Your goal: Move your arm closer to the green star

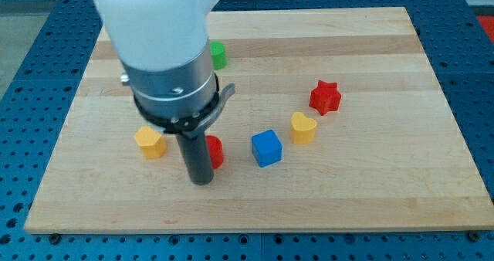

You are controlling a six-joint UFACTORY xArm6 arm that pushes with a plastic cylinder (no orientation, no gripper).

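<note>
My tip rests on the board near the view's bottom left of centre, touching or just in front of a red block that the rod partly hides. A green block shows at the view's top, mostly hidden behind the arm's body, so its shape cannot be made out. It lies well above my tip in the view. No other green block shows.
A yellow block lies left of the rod. A blue cube lies right of it. A yellow heart-like block and a red star lie further right. The wooden board sits on a blue perforated table.
</note>
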